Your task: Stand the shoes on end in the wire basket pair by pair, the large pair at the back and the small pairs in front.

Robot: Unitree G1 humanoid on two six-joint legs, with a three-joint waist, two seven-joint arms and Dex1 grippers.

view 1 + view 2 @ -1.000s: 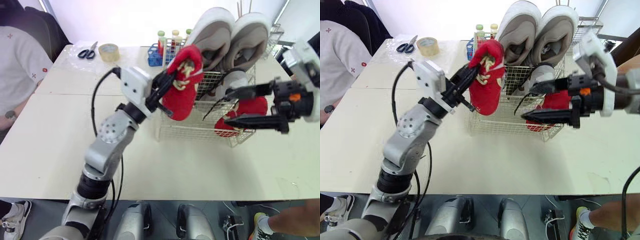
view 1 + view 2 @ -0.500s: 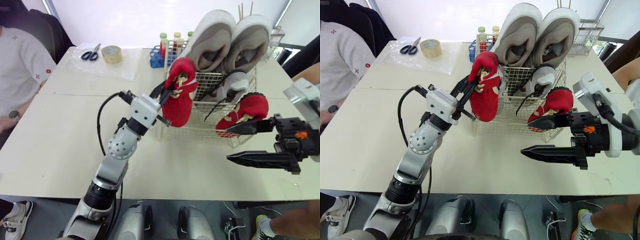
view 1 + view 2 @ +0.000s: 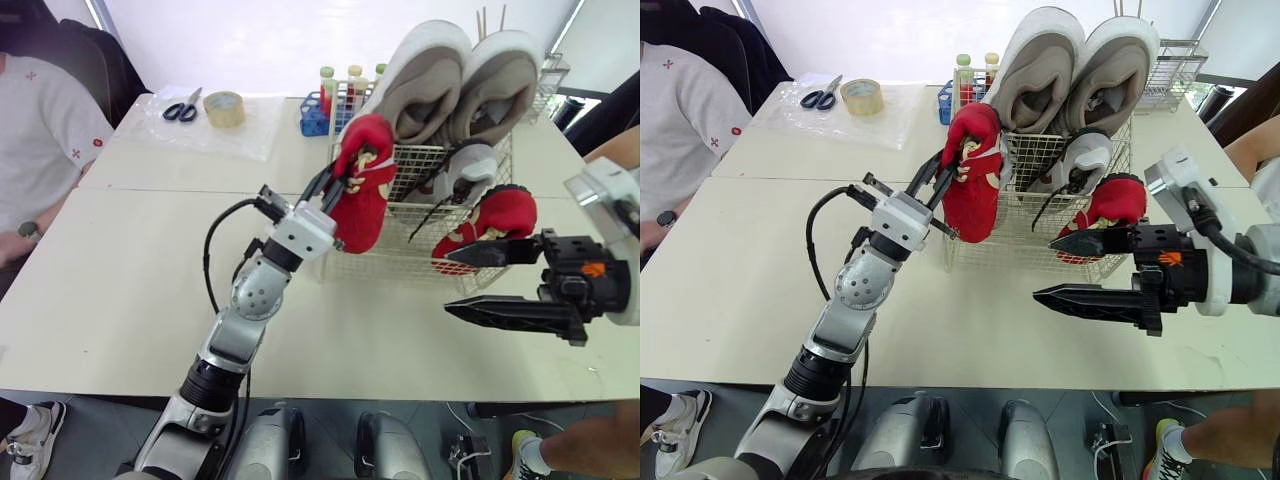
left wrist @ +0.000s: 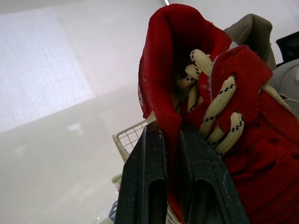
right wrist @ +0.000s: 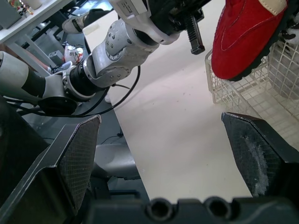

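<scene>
My left gripper is shut on the collar of a red shoe with cream laces. The shoe hangs toe down at the front left corner of the white wire basket; I cannot tell if its toe is inside. A second red shoe leans at the basket's front right, beside a small white shoe. The large beige pair stands on end at the back. My right gripper is open, empty, and hovers over the table just right of the basket's front.
Left of the basket are scissors and a tape roll, and behind it a blue rack of tubes. Another wire basket stands at the far right. A person in a white shirt sits at the table's left side.
The right gripper drew back from the basket, leaving the second red shoe at the front right, then edged back toward it. The left gripper still holds its red shoe, now lower at the corner.
</scene>
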